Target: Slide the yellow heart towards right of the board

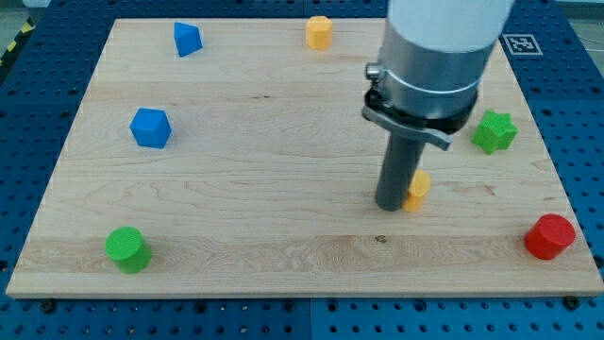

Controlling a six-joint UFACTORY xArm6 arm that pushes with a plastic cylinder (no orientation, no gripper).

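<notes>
A pale wooden tabletop (283, 132) laid on a blue perforated base (576, 104), no jaws fitted (only a rod), my tip (391, 207) set touching the yellow heart (417, 192), right of centre, partly hidden.

Bright, even overhead light, soft short shadows, sharp focus, no glare.

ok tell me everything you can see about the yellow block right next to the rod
The yellow block is small, matte and plastic-looking, sitting on the wooden board right of centre. Its left part is hidden behind the rod, so its heart shape cannot be confirmed. My tip is against its left side, apparently touching. No other block is near it.
</notes>
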